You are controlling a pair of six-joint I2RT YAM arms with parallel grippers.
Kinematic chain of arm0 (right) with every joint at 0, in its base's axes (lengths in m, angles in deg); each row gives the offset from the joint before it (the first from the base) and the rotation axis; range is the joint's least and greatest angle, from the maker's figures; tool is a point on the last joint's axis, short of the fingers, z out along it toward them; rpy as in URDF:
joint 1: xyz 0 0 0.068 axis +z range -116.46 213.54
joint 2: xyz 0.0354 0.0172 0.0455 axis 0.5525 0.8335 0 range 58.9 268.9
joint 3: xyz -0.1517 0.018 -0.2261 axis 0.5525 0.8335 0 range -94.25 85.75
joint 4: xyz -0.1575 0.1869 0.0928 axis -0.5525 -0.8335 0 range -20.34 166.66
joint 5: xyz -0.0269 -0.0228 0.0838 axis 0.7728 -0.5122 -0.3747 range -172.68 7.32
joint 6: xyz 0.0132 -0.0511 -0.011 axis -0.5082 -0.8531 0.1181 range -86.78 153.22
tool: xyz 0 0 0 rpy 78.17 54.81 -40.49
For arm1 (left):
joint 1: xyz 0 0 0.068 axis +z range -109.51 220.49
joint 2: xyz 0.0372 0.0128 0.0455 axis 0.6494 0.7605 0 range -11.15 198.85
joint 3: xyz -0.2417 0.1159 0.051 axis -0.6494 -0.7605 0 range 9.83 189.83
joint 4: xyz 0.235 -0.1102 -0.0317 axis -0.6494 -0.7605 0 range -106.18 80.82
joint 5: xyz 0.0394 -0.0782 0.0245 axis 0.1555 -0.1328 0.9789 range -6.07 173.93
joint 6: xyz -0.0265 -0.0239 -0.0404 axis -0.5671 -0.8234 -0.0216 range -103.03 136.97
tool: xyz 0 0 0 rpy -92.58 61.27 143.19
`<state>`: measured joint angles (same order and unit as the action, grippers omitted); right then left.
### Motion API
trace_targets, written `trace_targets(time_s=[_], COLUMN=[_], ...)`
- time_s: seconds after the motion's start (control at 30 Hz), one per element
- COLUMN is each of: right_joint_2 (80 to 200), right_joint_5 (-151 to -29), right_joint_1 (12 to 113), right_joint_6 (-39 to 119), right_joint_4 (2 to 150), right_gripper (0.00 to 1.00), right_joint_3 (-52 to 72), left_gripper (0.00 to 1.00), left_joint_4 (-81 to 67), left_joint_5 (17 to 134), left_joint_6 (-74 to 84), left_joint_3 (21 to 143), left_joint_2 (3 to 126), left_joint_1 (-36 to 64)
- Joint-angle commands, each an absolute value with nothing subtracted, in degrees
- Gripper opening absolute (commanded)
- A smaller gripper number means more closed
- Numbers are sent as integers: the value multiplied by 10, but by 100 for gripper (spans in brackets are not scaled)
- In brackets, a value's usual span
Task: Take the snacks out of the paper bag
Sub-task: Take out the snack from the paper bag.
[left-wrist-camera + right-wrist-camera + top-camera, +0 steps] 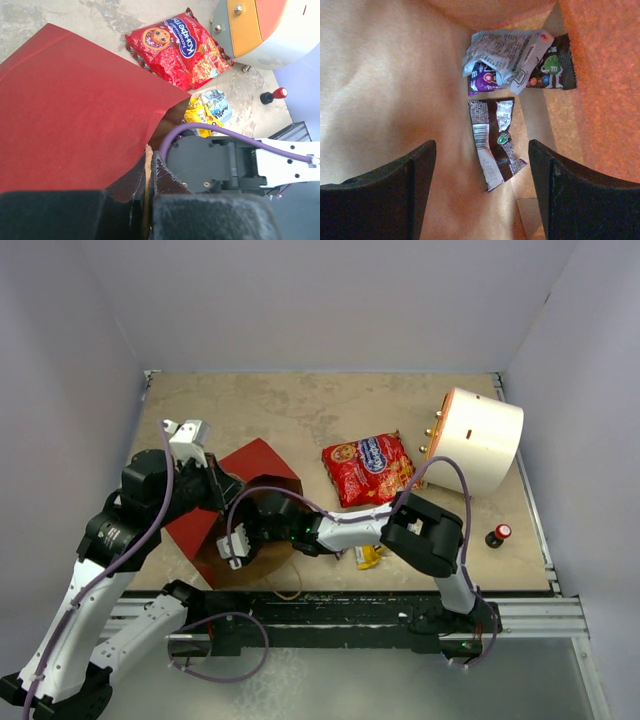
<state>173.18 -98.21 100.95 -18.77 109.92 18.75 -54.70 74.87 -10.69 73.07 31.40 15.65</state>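
Note:
The red paper bag (250, 472) lies on its side with its brown mouth facing the near edge. My left gripper (222, 492) is shut on the bag's upper mouth edge and handle (148, 167). My right gripper (236, 543) reaches into the mouth. Inside, it (481, 148) is open over a brown wrapper (496, 142) that lies between its fingers, untouched. Deeper in lie a silver-white wrapper (506, 52), a purple one (481, 82) and a dark brown one (554, 70). The large red packet (368, 468) lies outside on the table, also in the left wrist view (175, 50). Yellow and silver-blue wrappers (207, 107) lie near it.
A white cylinder with an orange face (482, 440) lies at the back right. A small red-capped black knob (498, 534) stands near the right edge. The right arm's body (225, 160) crosses in front of the bag's mouth. Grey walls enclose the table.

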Motion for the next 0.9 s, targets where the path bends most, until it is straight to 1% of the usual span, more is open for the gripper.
trace_targets(time_s=[0.0,0.3,0.57,0.73,0.83,0.87], right_joint_2=[1761,1826,1868,1896,1915,1919], right_joint_5=[-959,-867,-875,-885,-886,-886], right_joint_1=[1004,996,975,969,963,963], right_joint_6=[-219,-211,-216,-227,-222,-222], right_joint_4=[1101,1119,1112,1110,1108,1108], right_gripper=[77,81,81,79,74,71], right_joint_3=[135,79,40,14,-5,-8], left_gripper=[0,0,0,0,0,0], left_joint_4=[-542,-534,-543,-557,-564,-566], left_joint_5=[728,676,625,613,610,610], left_joint_6=[-97,-81,-43,-30,-30,-30], left_joint_3=[762,781,803,818,825,827], left_joint_2=[311,340,357,371,375,375], left_joint_1=[156,156,156,156,156,156])
